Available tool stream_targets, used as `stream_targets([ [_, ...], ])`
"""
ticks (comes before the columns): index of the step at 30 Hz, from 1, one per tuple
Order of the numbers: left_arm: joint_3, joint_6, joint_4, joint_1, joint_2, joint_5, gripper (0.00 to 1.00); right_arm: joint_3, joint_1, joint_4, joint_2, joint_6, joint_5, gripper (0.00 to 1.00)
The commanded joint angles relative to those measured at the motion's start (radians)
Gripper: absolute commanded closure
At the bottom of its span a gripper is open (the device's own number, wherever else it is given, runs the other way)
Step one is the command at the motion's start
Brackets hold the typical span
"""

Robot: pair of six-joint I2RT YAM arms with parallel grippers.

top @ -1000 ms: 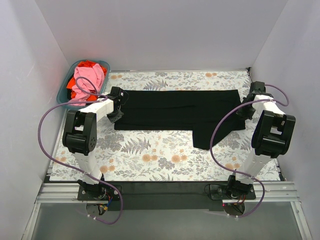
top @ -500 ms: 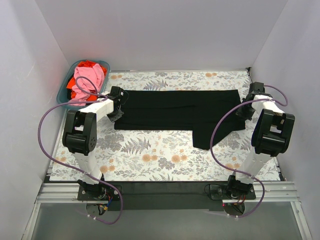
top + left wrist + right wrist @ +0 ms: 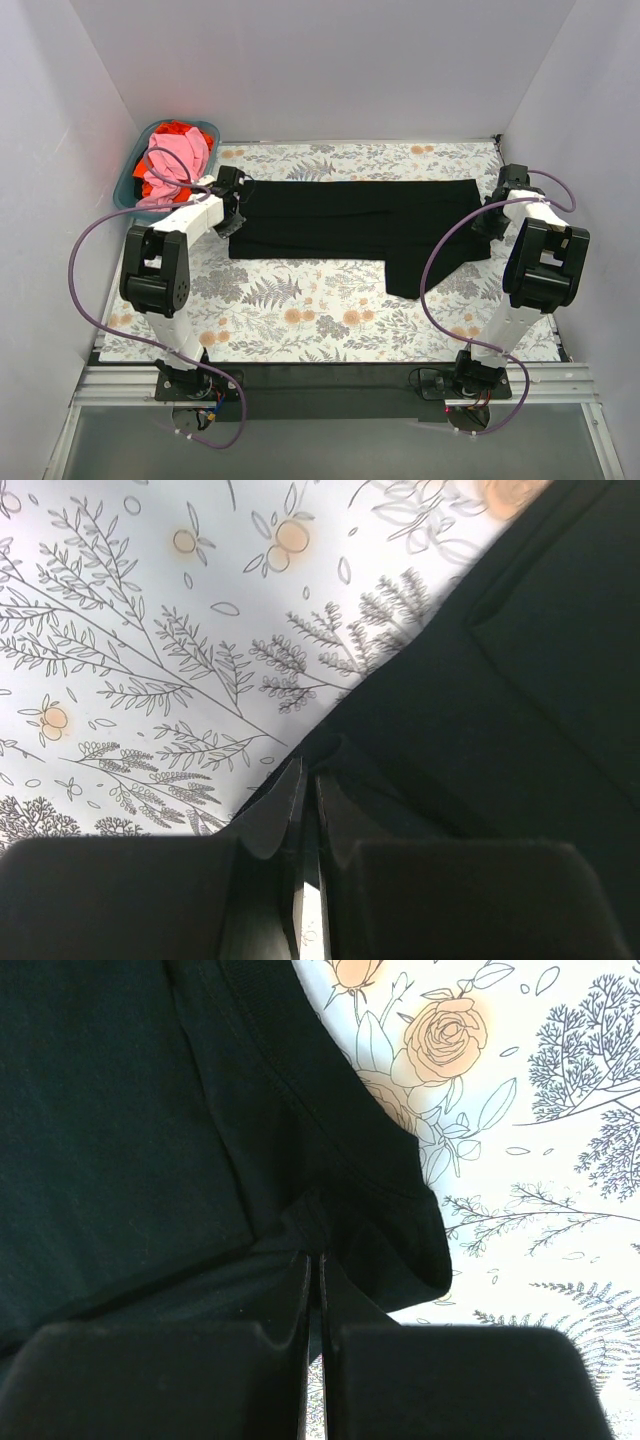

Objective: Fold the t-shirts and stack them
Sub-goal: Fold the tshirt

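White walls box in a floral-print table (image 3: pixel 300 310). My left gripper (image 3: pixel 308 780), fingers pressed together, pinches the edge of the black tee (image 3: pixel 360 225) at its left end. My right gripper (image 3: pixel 315 1260), likewise closed, nips a small ridge of cloth beside a seam at the right end. The tee lies flat across the far half of the table, one flap reaching nearer on the right. A pink tee (image 3: pixel 180 152) and a red tee (image 3: pixel 172 128) sit heaped in the basket (image 3: pixel 127 180) at the far left corner. The cloth looks light, limp and thin. It will likely sag between my two pinches, so edges and corners are the places to hold, kept taut.
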Motion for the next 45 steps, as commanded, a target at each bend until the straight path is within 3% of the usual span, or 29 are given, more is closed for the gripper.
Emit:
stream_targets([
  [1,0.039,-0.006,-0.015,0.016,-0.053,-0.083,1.00,0.040,-0.010,0.049,-0.030,-0.020,0.063,0.99],
  [16,0.045,-0.017,0.059,0.017,0.052,-0.075,1.00,0.044,-0.008,0.063,0.022,-0.020,0.053,0.97],
  [21,0.053,-0.011,0.071,0.016,0.062,-0.072,1.00,0.043,-0.010,0.063,0.018,-0.036,0.057,0.92],
  [22,0.053,-0.008,0.071,0.016,0.059,-0.072,0.94,0.041,-0.008,0.061,0.015,-0.039,0.053,0.89],
  [23,0.054,-0.003,0.071,0.016,0.056,-0.066,0.89,0.041,-0.008,0.061,0.001,-0.042,0.044,0.74],
  [26,0.042,0.005,0.077,0.016,0.015,-0.058,0.70,0.044,0.001,0.055,-0.045,-0.060,0.010,0.56],
  [29,0.021,0.014,0.077,0.014,-0.046,-0.050,0.55,0.035,0.036,0.044,-0.111,-0.073,0.028,0.43],
  [36,-0.084,0.043,0.074,0.000,-0.241,-0.021,0.24,-0.113,0.188,0.015,-0.281,-0.080,0.054,0.37],
  [45,-0.353,0.135,0.123,-0.056,-0.566,0.051,0.20,-0.440,0.314,0.030,-0.481,-0.001,0.005,0.37],
])
